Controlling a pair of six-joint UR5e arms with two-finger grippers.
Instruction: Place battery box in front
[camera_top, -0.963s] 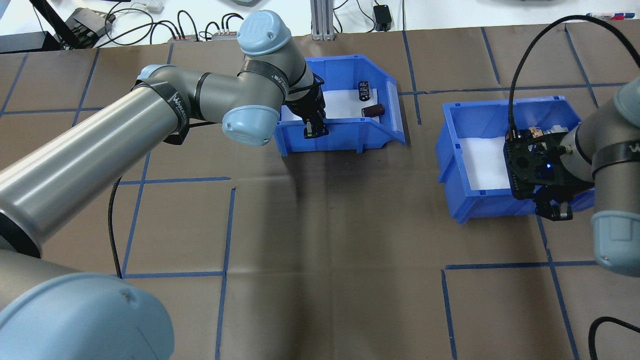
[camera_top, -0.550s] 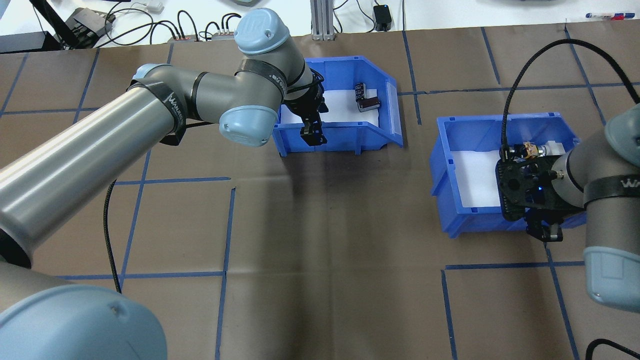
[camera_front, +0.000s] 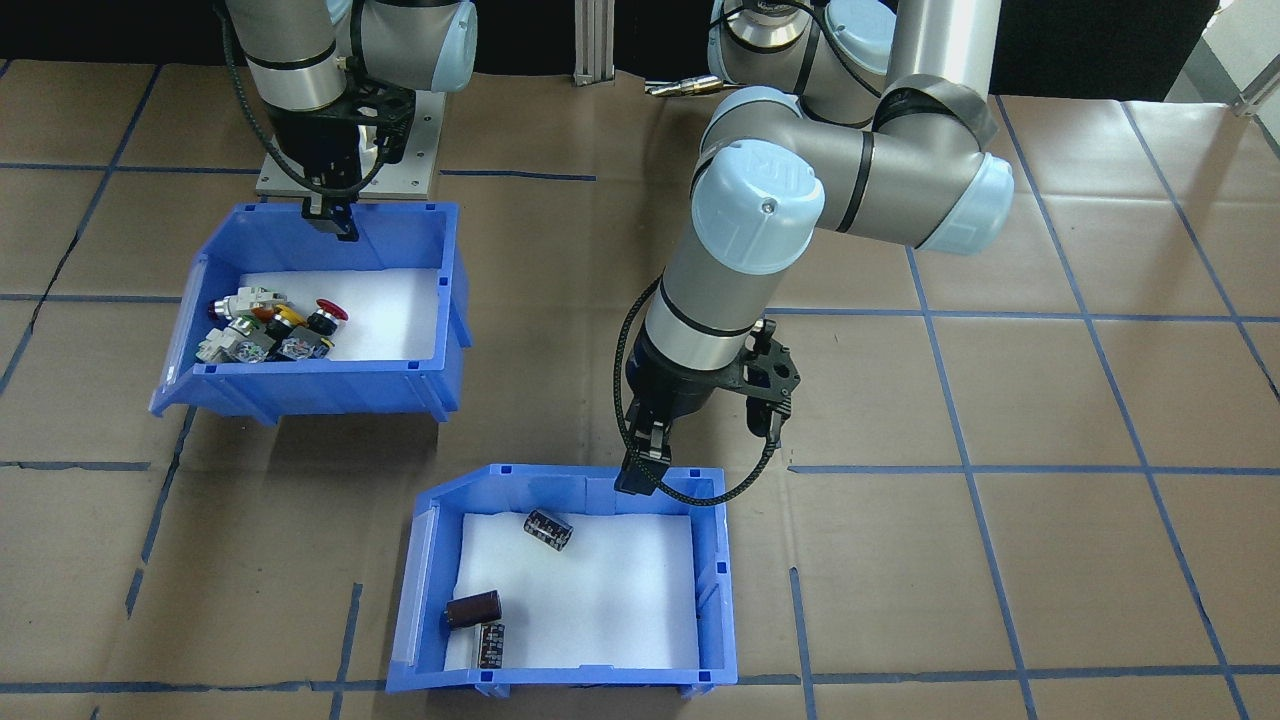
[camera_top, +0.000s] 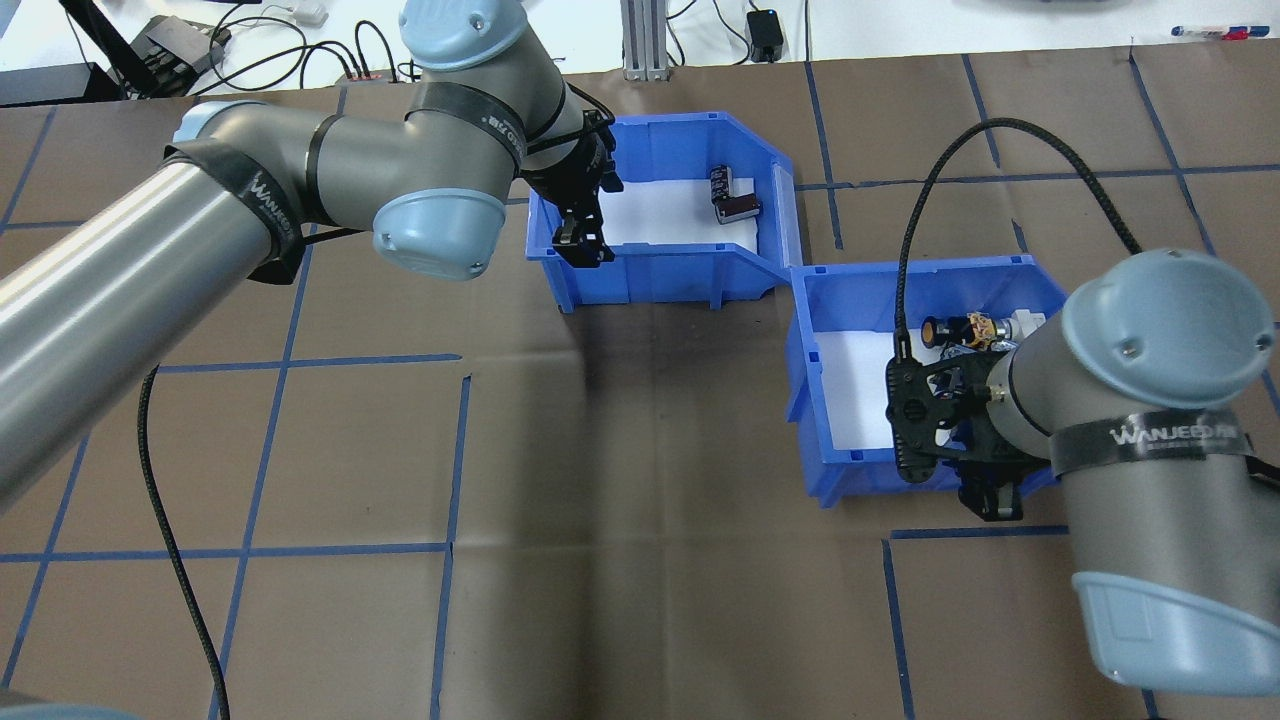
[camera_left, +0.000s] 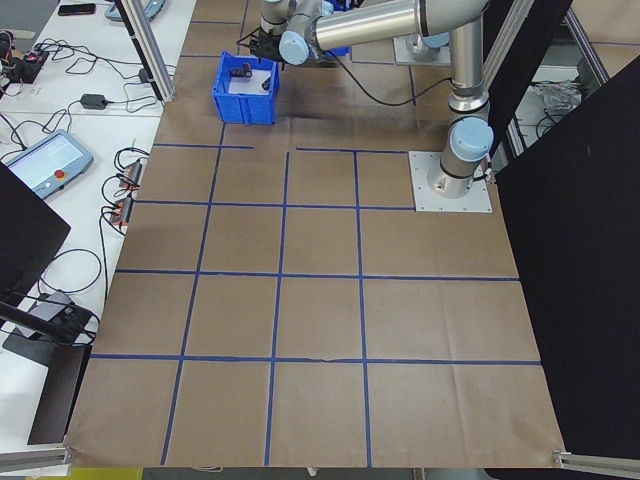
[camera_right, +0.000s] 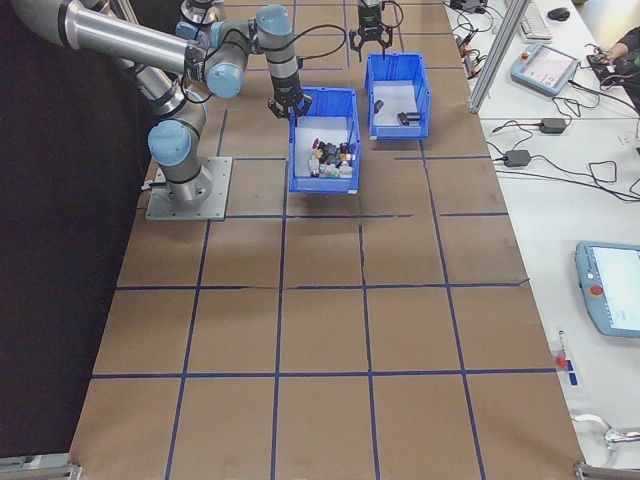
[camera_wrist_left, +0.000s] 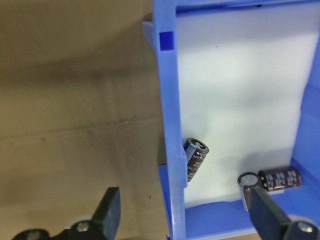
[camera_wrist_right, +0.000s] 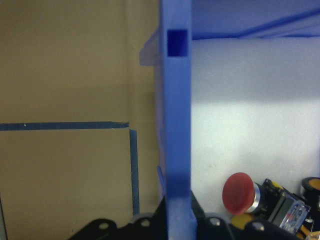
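Blue switch bin (camera_top: 835, 470) is below right tool (camera_top: 992, 500)

Battery box (camera_top: 660, 275): blue, white liner, 3 dark brown/black cylinders (camera_front: 548, 529). Second bin (camera_top: 830, 400): blue, white liner, red, yellow, black switches (camera_front: 270, 325). Bench (camera_top: 650, 480): brown, blue tape grid.

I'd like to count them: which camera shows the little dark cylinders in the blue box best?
The front-facing view: all three cylinders lie unobstructed on the battery box liner. Overhead shows only a clump, the left wrist view crops them, and side views make them tiny.
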